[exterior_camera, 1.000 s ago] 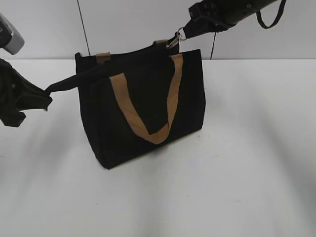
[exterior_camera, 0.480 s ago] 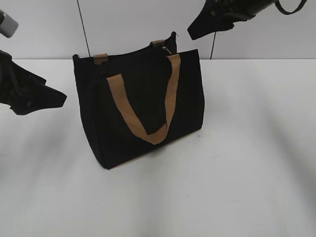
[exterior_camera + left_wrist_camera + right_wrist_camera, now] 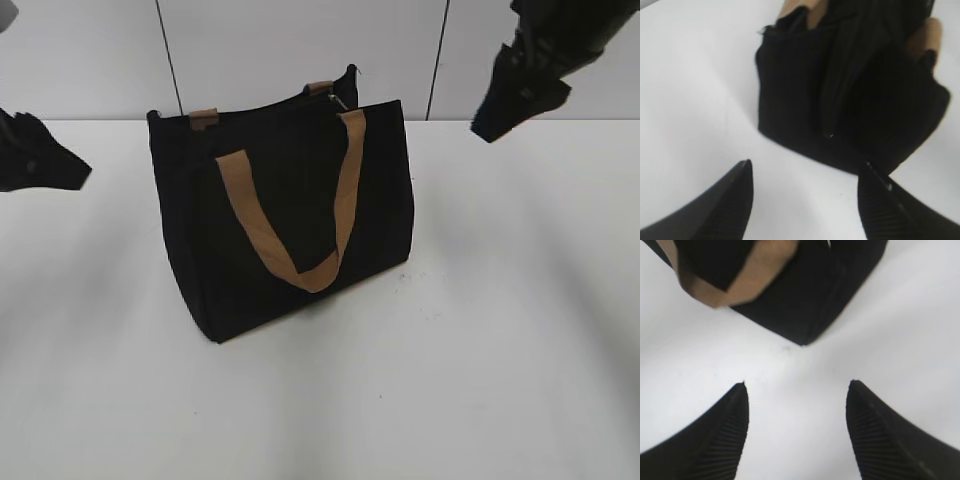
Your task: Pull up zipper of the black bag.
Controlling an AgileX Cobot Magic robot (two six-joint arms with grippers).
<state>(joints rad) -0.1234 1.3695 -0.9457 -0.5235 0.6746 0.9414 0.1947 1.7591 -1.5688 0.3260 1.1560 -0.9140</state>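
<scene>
Nearest to us the white surface (image 3: 420, 400) lies bare, with only faint specks just right of the black bag (image 3: 290, 220). The bag stands upright left of the middle, its near tan handle (image 3: 300, 240) hanging down the front panel in a loop. Along its top rim runs the zipper (image 3: 343, 100), with a small silvery slider near the right end beside the far handle (image 3: 320, 87).

To the left, well apart from the bag, our left hand (image 3: 45, 165) hovers above the surface; its wrist view shows the fingers (image 3: 725, 205) spread wide with nothing between them and the bag's end face beyond. Up at the right, our right hand (image 3: 520, 100) hangs in the air, its fingers (image 3: 720, 435) also spread wide and empty.

Behind everything stands a pale wall (image 3: 260, 50) crossed by thin dark vertical lines.
</scene>
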